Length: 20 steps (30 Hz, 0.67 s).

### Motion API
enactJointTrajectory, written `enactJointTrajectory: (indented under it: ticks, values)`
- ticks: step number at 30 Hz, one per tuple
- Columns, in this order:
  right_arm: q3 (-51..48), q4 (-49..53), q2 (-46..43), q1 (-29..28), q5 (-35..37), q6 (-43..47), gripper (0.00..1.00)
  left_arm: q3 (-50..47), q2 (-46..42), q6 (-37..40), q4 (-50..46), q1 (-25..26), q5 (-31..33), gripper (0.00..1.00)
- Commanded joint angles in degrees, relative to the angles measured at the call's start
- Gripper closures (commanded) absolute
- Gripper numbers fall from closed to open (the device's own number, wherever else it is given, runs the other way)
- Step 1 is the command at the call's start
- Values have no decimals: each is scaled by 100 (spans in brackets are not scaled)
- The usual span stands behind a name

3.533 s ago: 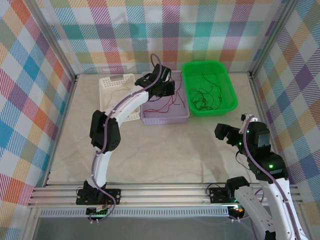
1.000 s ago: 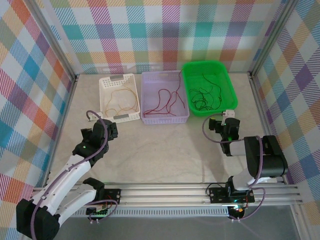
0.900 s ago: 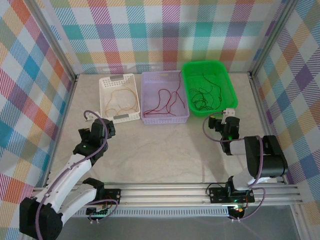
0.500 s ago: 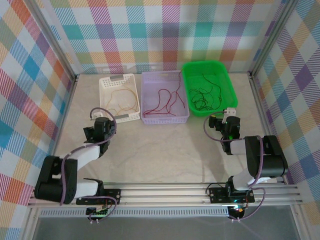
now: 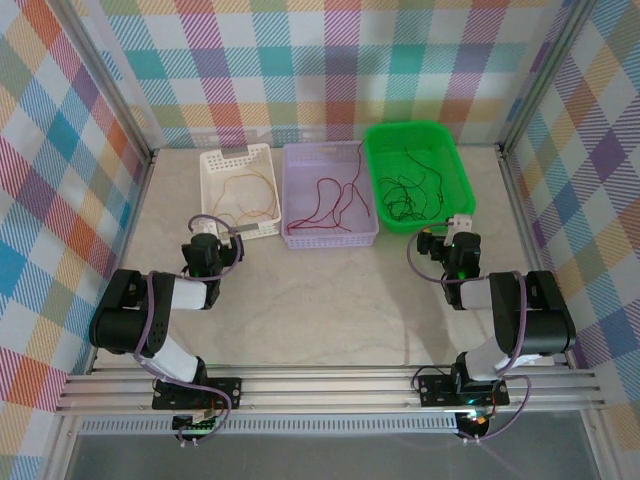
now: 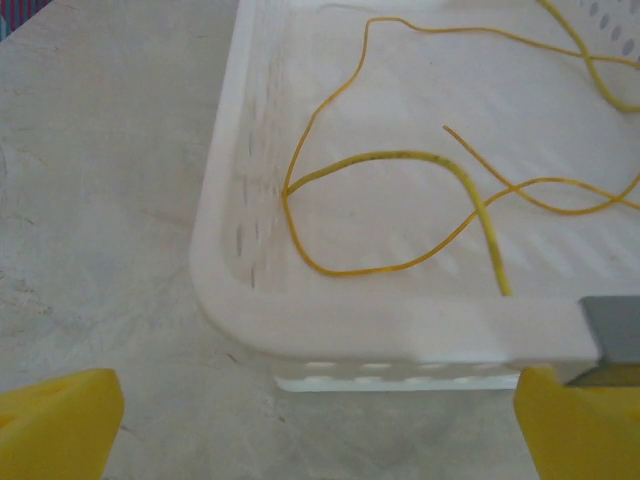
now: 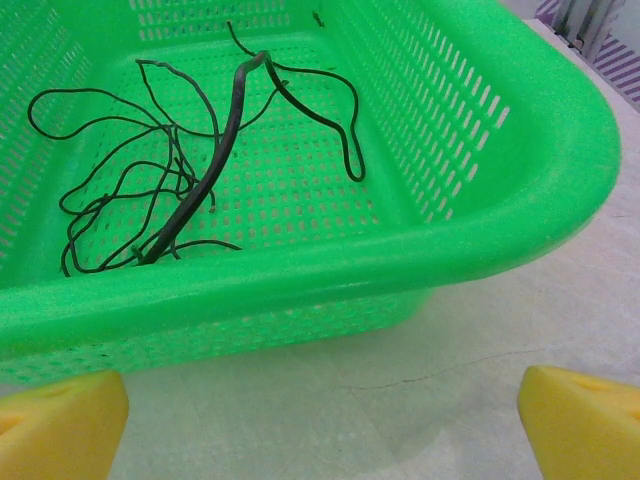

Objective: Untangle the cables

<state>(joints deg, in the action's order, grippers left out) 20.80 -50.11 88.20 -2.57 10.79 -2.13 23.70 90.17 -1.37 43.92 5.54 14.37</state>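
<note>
The left fingers [image 5: 212, 243] sat low on the desk [image 5: 320, 300], spread wide. Their yellow pads [image 6: 55, 425] flanked the near corner of the white basket [image 5: 212, 178], seemingly just short of touching it. Inside that basket lay the yellow-orange cable [image 6: 400, 157] in loose loops. Next along, the lavender basket [image 5: 330, 238] held the red cable [image 5: 325, 195], strung across its floor. Further right, the green basket [image 7: 520, 150] held the dark cable [image 7: 215, 150], black or dark green, bunched in a tangle on its floor. The right fingers [image 5: 450, 238] stood wide apart too, low on the desk just before the green basket's near wall, gripping nothing.
</note>
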Motion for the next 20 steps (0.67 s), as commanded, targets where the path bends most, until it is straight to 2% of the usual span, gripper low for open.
enactJointTrajectory:
  ticks: [1,13,16,20]
  values:
    - [124,-50,-31,30,-89,-37,0,-76,-76,122,410,-56,-138,0]
    - [126,-34,-34,28,-94,-33,0,-57,-63,144,398,-36,-118,0]
    - [126,-34,-31,32,-94,-33,0,24,-44,244,259,-73,-517,0]
    - [126,-34,-37,28,-89,-40,0,4,-53,253,308,-71,-523,0]
